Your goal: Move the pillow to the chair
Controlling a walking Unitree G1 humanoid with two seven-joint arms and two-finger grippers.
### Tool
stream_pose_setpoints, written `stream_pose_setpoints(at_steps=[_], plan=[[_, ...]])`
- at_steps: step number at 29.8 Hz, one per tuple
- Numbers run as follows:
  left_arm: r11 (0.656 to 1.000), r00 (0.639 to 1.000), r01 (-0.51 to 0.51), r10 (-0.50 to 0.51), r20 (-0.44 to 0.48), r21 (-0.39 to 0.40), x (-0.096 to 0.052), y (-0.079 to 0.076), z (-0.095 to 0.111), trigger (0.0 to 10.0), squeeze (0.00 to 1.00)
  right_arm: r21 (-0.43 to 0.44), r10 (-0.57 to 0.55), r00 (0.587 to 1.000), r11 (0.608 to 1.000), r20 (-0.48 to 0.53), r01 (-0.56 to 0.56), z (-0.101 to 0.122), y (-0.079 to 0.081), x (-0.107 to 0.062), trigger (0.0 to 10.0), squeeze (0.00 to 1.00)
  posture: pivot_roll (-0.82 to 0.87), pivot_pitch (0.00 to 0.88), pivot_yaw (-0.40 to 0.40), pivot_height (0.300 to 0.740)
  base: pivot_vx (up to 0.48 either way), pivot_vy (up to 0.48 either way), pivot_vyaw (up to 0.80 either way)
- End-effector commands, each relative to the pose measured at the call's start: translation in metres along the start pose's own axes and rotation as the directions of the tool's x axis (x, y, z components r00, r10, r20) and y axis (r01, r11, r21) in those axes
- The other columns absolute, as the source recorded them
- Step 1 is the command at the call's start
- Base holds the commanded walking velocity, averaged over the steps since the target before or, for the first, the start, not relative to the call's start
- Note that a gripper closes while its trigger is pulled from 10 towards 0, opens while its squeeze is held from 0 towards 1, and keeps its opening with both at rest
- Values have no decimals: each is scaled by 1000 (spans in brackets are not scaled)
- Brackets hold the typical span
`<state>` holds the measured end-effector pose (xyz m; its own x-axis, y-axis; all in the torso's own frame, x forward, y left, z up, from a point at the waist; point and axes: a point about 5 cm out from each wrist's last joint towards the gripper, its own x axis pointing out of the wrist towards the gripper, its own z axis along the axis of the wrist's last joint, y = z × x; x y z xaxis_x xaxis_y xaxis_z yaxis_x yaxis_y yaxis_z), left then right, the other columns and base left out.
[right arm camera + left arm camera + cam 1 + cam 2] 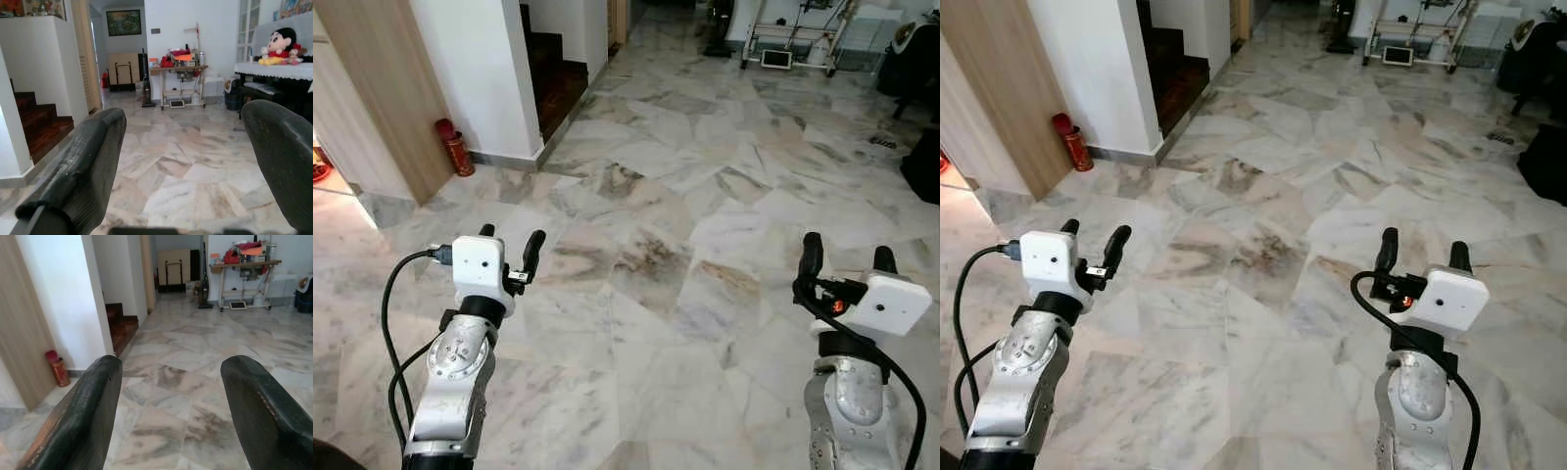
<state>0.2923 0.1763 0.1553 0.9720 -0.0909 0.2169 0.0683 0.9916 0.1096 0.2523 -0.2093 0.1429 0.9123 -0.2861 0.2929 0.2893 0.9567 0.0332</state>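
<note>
Grippers are the working parts in view; no pillow and no chair can be identified with certainty, so the pillow's place, heading and long axis cannot be told.

Left gripper [511, 245]: held forward over the marble floor [666, 264] at about 8 o'clock in the head views. Fingers [88, 406] stand wide apart, tips up and forward, with nothing between them. A white camera block sits on the wrist, with a black cable looping off its outer side.

Right gripper [847, 257]: held forward at about 4 o'clock, level with the left. Fingers [83, 171] stand wide apart, holding nothing. A small red light glows on the wrist beside its white camera block.

Surroundings, outward from the grippers:
- Red canister [454, 147] at 10 o'clock, upright on the floor, against the foot of a wood-grain panel [382, 98] and just beside a white wall [470, 69].
- Dark wooden stairs [553, 83] at 11 o'clock, rising behind that wall.
- Light-framed bench [178, 81] at 1 o'clock, far across the room, carrying red cloth and small items too small to tell; a white box stands on the floor beneath it.
- Plush doll [279, 46] with black hair and red clothing, in the right wrist view, seated on a white lace cover over a dark cabinet.
- Framed picture [123, 22] on the far wall.

No brand, label or writing is legible anywhere.
</note>
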Motion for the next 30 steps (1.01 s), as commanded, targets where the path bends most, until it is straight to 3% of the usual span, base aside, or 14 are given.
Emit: stream_pose_setpoints(at_steps=[1,5,8,10,11,14,15,16,17,20,23,24,26,30], plan=[[1000,1000,-5,4,-23,-15,0,0,-7,10000,0,9,3,999,1000,-43,-3,-9,-2,0,10000,0,-87,0,-9,740,0,0,0],[998,990,-70,71,-125,5,-5,14,-33,10000,0,29,5,994,1000,-109,-2,-27,-7,6,10000,0,-81,0,-25,740,0,0,0],[987,953,-160,155,-259,1,-14,34,-69,10000,0,72,-72,964,993,-256,93,-64,-26,10,10000,0,-46,0,-54,740,0,0,0],[979,917,-202,192,-350,9,-22,46,-91,10000,0,98,-101,917,984,-387,150,-92,-38,8,10000,0,-42,0,-58,740,0,0,0],[971,858,-239,217,-465,13,-34,54,-114,10000,0,54,-117,849,984,-515,169,-117,-46,-2,10000,0,-40,0,-57,740,0,0,0],[959,784,-282,231,-575,2,-52,60,-136,10000,0,5,-82,739,993,-668,115,-144,-45,-24,10000,0,-42,0,-45,740,0,0,0],[955,755,-296,230,-614,-6,-59,59,-143,10000,0,5,-62,692,996,-719,94,-152,-43,-34,10000,0,-42,0,-44,740,0,0,0],[955,755,-296,230,-614,-6,-59,59,-143,10000,0,5,-62,692,996,-719,94,-152,-43,-34,10000,0,-42,0,-44,740,0,0,0],[954,674,-300,220,-705,10,-77,55,-161,10000,0,0,-31,579,999,-814,54,-169,-37,-61,10000,0,-27,0,-49,740,0,0,0],[964,597,-263,190,-779,34,-96,45,-175,10000,0,8,-7,484,1000,-875,28,-181,-29,-87,10000,0,-21,0,-51,740,0,0,0],[967,527,-253,167,-833,34,-114,36,-186,10000,0,38,20,435,999,-900,32,-186,-21,-102,10000,0,-13,0,-49,740,0,0,0],[966,468,-257,160,-869,39,-129,31,-193,10000,0,61,46,421,998,-906,22,-188,-14,-107,10000,0,-26,0,-37,740,0,0,0],[963,423,-267,158,-892,44,-141,27,-198,10000,0,71,56,404,997,-913,22,-190,-10,-112,10000,0,-41,0,-30,740,0,0,0],[957,398,-287,151,-905,33,-150,23,-202,10000,0,88,90,343,996,-935,-22,-193,-5,-124,10000,0,-45,0,-29,740,0,0,0]])
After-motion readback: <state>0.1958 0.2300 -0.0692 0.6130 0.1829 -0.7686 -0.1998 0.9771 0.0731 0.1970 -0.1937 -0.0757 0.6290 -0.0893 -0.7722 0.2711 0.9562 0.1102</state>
